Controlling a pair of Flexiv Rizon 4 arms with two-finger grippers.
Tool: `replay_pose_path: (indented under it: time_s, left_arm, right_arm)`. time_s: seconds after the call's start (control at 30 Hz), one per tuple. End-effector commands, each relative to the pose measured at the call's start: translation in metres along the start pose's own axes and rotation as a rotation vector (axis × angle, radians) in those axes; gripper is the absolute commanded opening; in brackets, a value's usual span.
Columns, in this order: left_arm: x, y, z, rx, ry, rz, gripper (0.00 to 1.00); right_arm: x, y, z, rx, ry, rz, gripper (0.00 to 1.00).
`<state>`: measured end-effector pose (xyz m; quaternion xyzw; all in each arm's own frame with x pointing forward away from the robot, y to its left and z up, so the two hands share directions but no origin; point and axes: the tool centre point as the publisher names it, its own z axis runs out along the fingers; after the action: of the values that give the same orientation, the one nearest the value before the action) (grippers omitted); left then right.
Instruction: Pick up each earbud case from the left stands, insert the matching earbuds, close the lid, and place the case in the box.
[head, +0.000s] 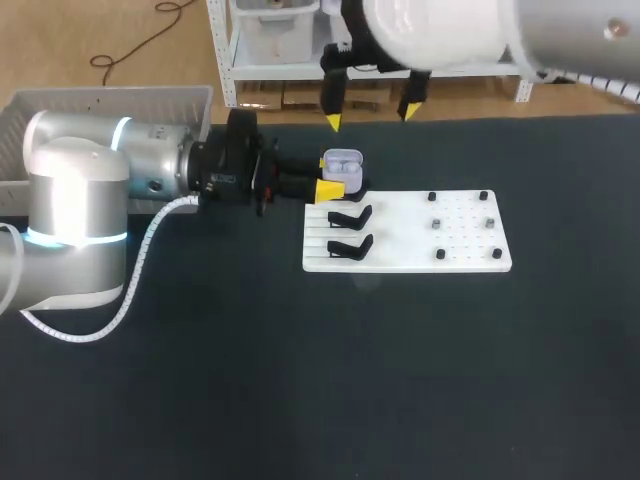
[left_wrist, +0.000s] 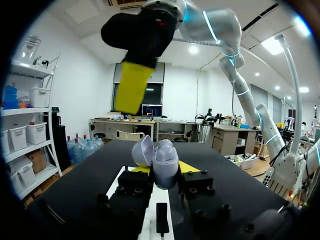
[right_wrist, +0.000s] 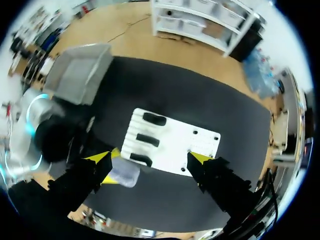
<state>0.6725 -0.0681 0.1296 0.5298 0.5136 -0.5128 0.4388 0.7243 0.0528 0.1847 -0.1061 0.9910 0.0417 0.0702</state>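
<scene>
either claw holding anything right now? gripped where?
Left claw holds the open earbud case by the two sides of its lower body, with the lid open. Right claw hangs open above it, holding nothing.

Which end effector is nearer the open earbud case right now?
Left. The left end effector is shut on the earbud case, gripping it from two sides. The right end effector hangs open above it, not touching.
</scene>
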Motion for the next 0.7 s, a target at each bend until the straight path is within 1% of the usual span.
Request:
replay_pose_path:
  time_s: [0.03,0.23,0.43,0.7]
  left_arm:
    - [0.000,0.000,0.000,-0.001,0.000,0.001,0.00]
    - [0.000,0.000,0.000,-0.001,0.000,0.001,0.00]
    - [0.000,0.000,0.000,-0.001,0.000,0.001,0.00]
    - [0.000,0.000,0.000,-0.001,0.000,0.001,0.00]
  right_arm:
    - [-0.003,0.001,0.014,0.048,-0.012,0.122,1.00]
    - [-0.002,-0.004,0.025,0.054,0.010,0.142,1.00]
    - [0.009,-0.008,0.033,0.052,0.056,0.134,1.00]
    - [0.026,-0.005,0.024,0.036,0.069,0.107,1.00]
